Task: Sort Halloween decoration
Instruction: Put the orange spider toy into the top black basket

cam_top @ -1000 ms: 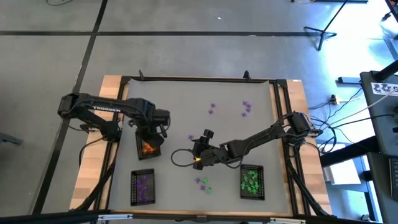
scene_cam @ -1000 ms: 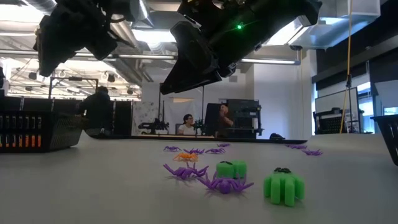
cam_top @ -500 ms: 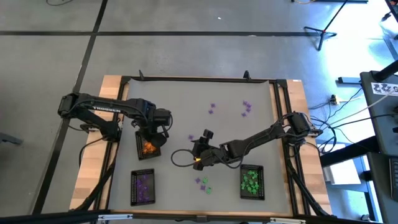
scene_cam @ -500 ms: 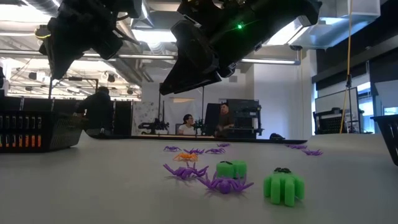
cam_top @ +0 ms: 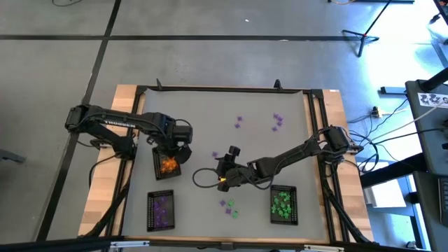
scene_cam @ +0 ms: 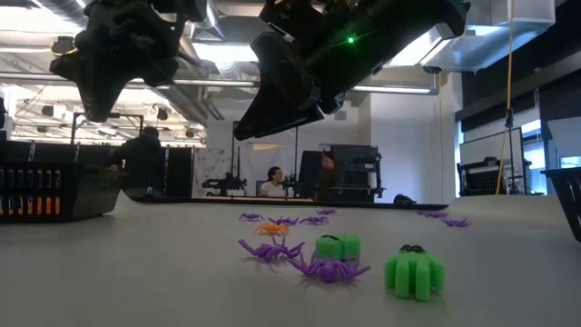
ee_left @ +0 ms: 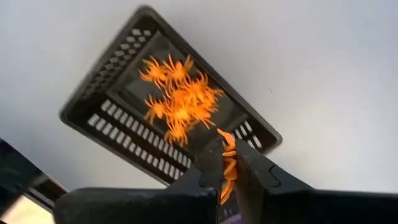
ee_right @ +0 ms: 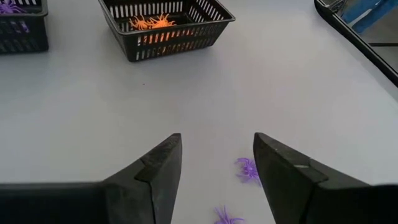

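Grey tabletop (cam_top: 210, 112), trinkets scattered mid-table. Left gripper (ee_left: 227, 177) pinched on small orange plastic spider (ee_left: 228, 163), hanging directly above black mesh tray of orange spiders (ee_left: 112, 115); drop lies straight below. Right gripper (ee_right: 216, 163) wide apart, empty, over purple plastic spiders (ee_right: 249, 169).

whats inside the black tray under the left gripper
A heap of orange spiders lies in the mesh tray. The left gripper, above it, is shut on one more orange trinket. Whatever lies beneath the heap is covered.
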{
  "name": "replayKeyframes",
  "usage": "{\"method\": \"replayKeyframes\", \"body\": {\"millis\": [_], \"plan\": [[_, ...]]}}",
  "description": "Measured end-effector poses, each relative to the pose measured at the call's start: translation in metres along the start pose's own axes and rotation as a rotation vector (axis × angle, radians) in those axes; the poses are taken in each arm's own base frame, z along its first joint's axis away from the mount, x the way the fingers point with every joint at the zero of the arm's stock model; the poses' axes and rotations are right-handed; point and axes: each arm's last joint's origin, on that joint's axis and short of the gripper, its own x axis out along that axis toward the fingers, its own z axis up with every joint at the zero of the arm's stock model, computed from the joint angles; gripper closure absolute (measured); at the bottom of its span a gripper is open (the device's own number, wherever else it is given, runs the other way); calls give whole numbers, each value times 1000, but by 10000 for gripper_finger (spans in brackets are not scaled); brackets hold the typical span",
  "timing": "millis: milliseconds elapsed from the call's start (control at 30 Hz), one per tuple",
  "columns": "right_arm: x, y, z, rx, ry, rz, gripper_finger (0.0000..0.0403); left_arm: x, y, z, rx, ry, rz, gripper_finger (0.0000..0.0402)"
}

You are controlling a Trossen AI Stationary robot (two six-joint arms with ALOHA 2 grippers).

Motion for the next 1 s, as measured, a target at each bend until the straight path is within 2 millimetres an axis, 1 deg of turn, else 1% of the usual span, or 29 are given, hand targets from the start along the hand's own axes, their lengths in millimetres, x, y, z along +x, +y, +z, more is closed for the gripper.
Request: {"method": "replayKeyframes", "body": {"millis": [167,333,467,600,1000], "plan": [[0,0,0,0,0,0,204,8,4,-1,-58,36,12,358],[0,0,0,0,0,1,204,28,11,-4,-99,101,25,332],[0,1,0,-4,5,17,204,40,16,-7,-107,185,19,327],[0,1,-2,-18,18,17,204,43,18,-9,-65,235,5,327],[0,0,-3,-18,27,15,204,43,18,-9,-63,230,7,327]]}}
